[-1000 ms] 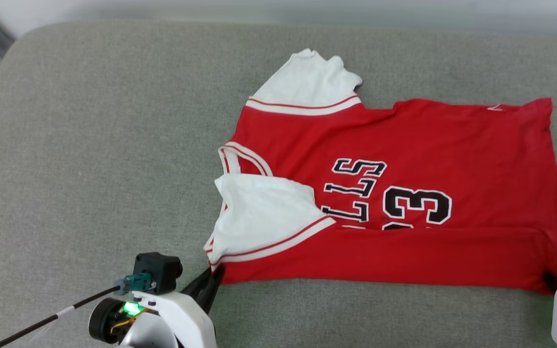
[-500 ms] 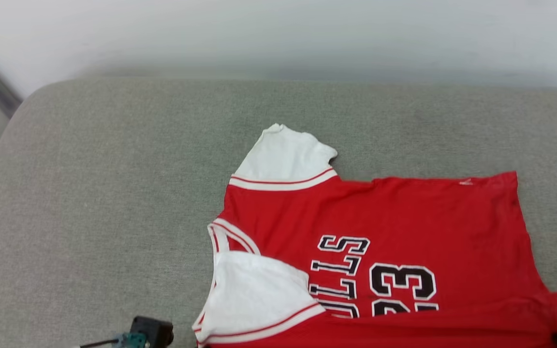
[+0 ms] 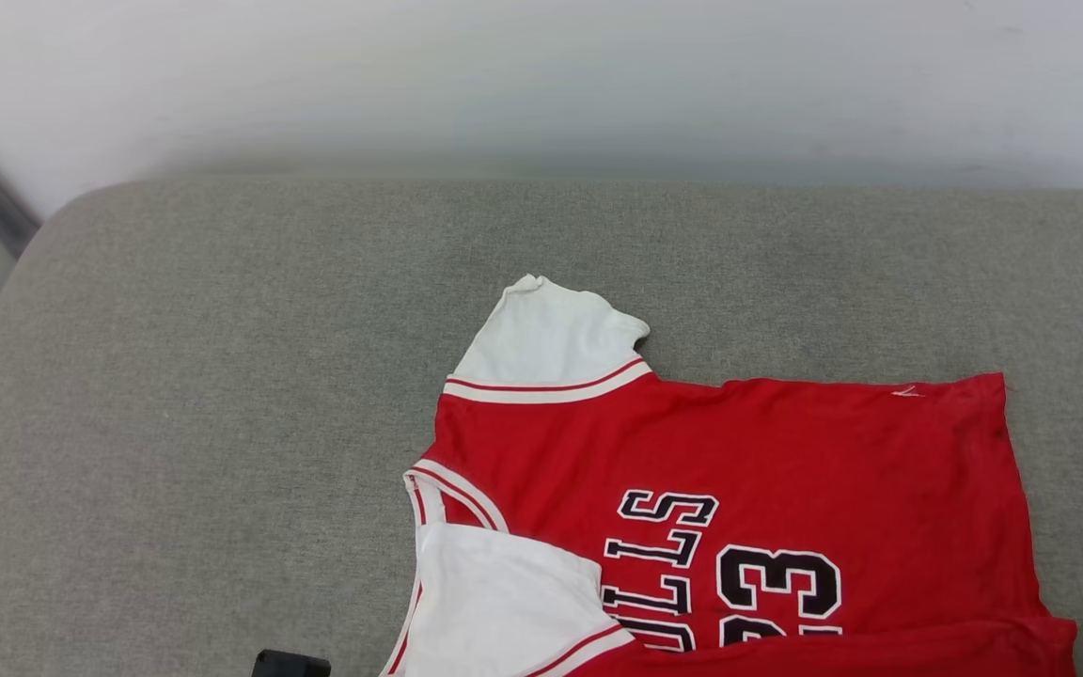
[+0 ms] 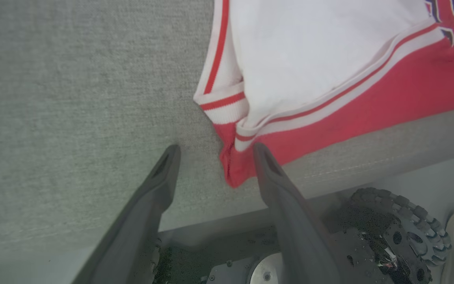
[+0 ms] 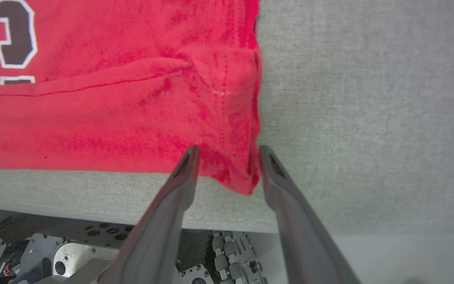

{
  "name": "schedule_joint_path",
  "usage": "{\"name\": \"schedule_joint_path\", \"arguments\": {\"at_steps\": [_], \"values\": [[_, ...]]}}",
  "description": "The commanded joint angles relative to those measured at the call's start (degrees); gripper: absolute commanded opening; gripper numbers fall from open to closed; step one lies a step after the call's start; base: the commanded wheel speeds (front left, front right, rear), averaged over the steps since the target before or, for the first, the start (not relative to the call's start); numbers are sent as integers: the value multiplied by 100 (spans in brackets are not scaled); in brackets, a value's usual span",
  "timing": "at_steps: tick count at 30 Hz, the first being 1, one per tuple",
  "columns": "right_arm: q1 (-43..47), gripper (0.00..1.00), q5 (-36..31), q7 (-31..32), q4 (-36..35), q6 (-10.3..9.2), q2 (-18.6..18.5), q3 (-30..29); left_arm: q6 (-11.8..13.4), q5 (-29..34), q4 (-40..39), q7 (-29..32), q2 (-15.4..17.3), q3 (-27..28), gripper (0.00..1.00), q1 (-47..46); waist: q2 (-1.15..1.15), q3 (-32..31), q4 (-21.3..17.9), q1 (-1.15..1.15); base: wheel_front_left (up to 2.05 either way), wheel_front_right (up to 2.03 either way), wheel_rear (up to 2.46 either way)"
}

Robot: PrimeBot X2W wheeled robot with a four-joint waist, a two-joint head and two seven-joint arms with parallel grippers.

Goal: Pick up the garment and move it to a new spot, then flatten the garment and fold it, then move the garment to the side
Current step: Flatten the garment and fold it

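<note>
Your shirt [image 3: 786,451] lies flat on the grey cushion [image 3: 222,376], near edge folded over. The left gripper [image 4: 215,146] and right gripper [image 5: 227,148] straddle its near corners, jaws wide and empty; a shallow pinch could catch one layer and spoil the fold

We are looking at the shirt [image 3: 786,489] lying flat on the cushion [image 3: 222,376], toward its right side and front edge, with the wall [image 3: 541,85] standing behind the cushion. The collar is pointing left and the hem right, the far sleeve [image 3: 551,338] is reaching toward the wall, and the near sleeve [image 3: 504,611] is lying folded on top of the shirt's body. We are holding our left gripper [image 4: 215,148] at the shirt's front left corner and our right gripper [image 5: 229,149] at its front right corner, each with fingers spread and the corner lying between them, while our wheeled base [image 5: 53,256] is sitting below the cushion's front edge.
</note>
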Motion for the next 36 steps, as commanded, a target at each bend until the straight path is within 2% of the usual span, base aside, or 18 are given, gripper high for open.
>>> {"name": "schedule_joint_path", "arguments": {"at_steps": [1, 5, 9, 14, 16, 19, 23, 27, 31, 36], "values": [[-104, 100, 62, -79, -25, -4, -51, 17, -27, 22, -2, -93, -23, 43, 100, -29, 0, -39, -2, 0, 0, 0, 0], [-331, 100, 143, -444, -218, -4, -163, 7, 9, 64, -64, -510, -57, 282, 100, -148, 0, -125, 1, 0, 0, 0, 0], [-596, 100, 252, -1045, -459, -4, -204, -11, 4, 96, -167, -1257, -151, 672, 100, -254, 0, -200, -16, 0, 0, 0, 0], [-906, 100, 161, -2071, -648, -3, -272, 106, -204, 474, -263, -2255, -257, 941, 100, -431, 0, -256, -53, 0, 0, 0, 0], [-993, 100, 16, -2561, -680, -4, -335, 176, -160, 743, -275, -2411, -329, 1072, 100, -491, 0, -258, -69, 0, 0, 0, 0], [-1079, 100, -100, -3238, -610, -4, -250, 246, -123, 1094, -343, -2479, -580, 1360, 100, -538, 0, -255, -112, 0, 0, 0, 0], [-1185, 100, -171, -3915, -525, -4, -65, 291, -361, 1559, -515, -2488, -982, 1765, 100, -527, 0, -171, -204, 0, 0, 0, 0], [-1314, 100, -235, -4374, -437, -4, 103, 349, -627, 1849, -466, -2484, -1235, 2018, 100, -696, 0, 51, -367, 0, 0, 0, 0], [-1463, 100, -272, -4596, -378, -4, 178, 479, -960, 1867, -193, -2447, -1236, 2017, 100, -1243, 0, 356, -569, 0, 0, 0, 0], [-1752, 100, -285, -4806, -473, -4, 70, 747, -1328, 1952, 150, -1770, -900, 1974, 100, -2411, 0, 972, -913, 0, 0, 0, 0]]}}
